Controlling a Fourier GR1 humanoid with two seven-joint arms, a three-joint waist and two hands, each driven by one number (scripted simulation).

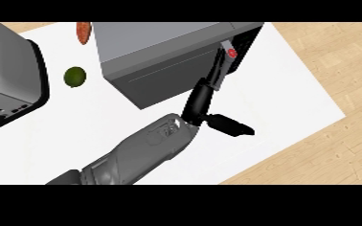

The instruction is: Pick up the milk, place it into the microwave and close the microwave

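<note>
Fingers [200, 96] of the left hand [205, 110] reach out straight against the microwave [159, 52] door's right edge, thumb spread aside, holding nothing. Milk cannot be seen anywhere on the white counter [297, 96]. A green lime [75, 76] lies left of the microwave, well apart from the hand.

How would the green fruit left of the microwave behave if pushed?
The green fruit looks round, so it would probably roll on the flat counter. It is small beside the microwave, so it is likely light. Nothing touches it, so little would stop it early.
</note>
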